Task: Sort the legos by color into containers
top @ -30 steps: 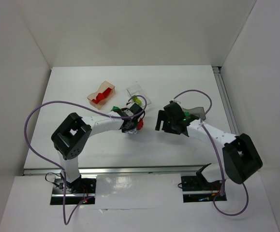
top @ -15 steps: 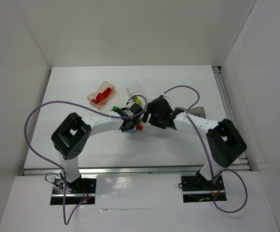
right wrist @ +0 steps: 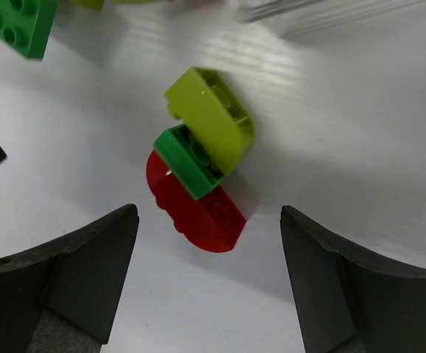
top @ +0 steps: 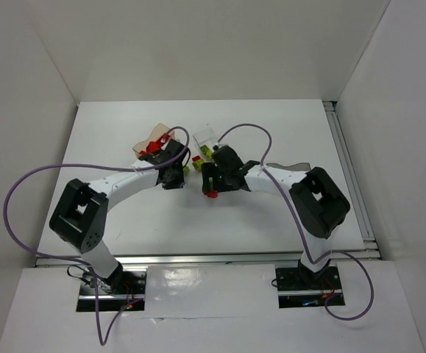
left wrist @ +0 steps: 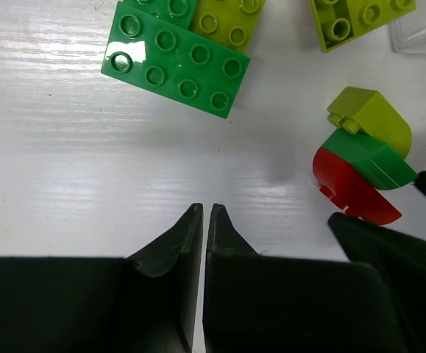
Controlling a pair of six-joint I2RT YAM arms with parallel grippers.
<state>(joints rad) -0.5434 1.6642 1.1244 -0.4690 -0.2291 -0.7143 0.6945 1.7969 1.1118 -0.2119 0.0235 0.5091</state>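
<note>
Left arm has swung away from mid-bench toward the orange tub [top: 143, 140]. Left jaws all but closed, holding nothing. Stack [right wrist: 200, 163] of yellow-green, green and red bricks lies on the bench near the clear tub [top: 205, 134], unsorted. Right arm has come across. Right jaws wide open, straddling the stack, not touching. Pickup goes to the left arm, though.

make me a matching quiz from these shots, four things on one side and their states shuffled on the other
1 left gripper
2 right gripper
3 orange tub
4 green eight-stud brick

a lying flat on the table, studs up
b holds red bricks
c jaws wide, over the three-brick clump
d jaws shut, empty

Pairs: 1-d, 2-c, 3-b, 4-a
</note>
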